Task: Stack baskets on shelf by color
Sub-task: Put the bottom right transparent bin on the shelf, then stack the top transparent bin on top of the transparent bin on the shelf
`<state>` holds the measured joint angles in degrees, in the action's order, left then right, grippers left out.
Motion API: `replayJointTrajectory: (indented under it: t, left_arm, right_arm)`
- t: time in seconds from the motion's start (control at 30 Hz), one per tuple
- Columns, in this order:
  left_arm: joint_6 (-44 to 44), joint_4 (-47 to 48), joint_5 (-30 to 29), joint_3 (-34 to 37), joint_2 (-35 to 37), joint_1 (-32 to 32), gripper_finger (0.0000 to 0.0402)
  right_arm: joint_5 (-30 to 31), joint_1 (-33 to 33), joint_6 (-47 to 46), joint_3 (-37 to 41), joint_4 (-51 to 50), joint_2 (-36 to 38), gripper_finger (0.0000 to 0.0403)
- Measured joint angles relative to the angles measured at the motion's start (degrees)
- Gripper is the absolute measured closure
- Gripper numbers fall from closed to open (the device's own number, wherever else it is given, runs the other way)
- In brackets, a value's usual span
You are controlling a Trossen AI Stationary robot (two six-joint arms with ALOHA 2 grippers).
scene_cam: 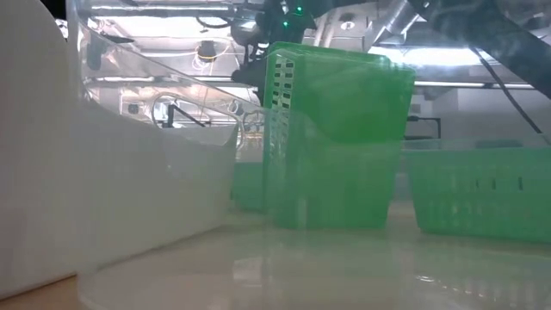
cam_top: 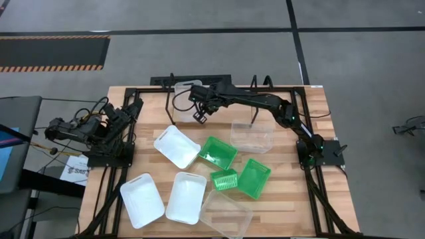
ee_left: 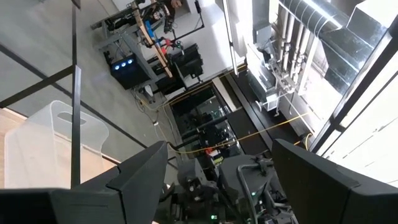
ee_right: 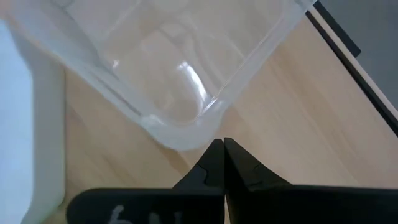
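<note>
Clear baskets (cam_top: 226,212): 3 | white (cam_top: 141,200): 3 | green (cam_top: 254,177): 3 | right end effector (cam_top: 199,117) pressed together, empty

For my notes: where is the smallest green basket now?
In the high view, the smallest green basket stands near the table's middle, between two larger green baskets, beside a clear basket.

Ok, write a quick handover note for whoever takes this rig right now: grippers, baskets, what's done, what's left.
Right gripper: shut, empty, at the table's far side beside a clear basket.
Left gripper: open, parked at the left edge.
Baskets: three white, three green, two more clear loose on the table.
Shelf: hard to make out.
Done: no stacks visible.
Left: stack all by colour.
</note>
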<state>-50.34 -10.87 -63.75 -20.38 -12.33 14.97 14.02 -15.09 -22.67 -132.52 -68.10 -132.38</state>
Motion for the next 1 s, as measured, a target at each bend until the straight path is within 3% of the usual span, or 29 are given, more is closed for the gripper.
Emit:
replayJointTrajectory:
  t: [0.23, 0.87, 1.0]
  left_arm:
    - [0.0, 0.0, 0.0, 0.0, 0.0, 0.0, 0.0123]
    - [0.1, 0.1, 0.0, 0.0, 0.0, 0.0, 0.0123]
    - [0.1, 0.1, 0.0, 0.0, 0.0, 0.0, 0.0123]
  right_arm:
    - [0.3, -0.4, -0.7, 3.5, 0.0, -0.1, 0.0391]
    - [-3.6, -0.1, 0.7, 1.5, 3.3, 0.3, 0.0390]
    - [-4.7, 0.0, 3.1, -2.5, -4.0, 0.8, 0.0389]
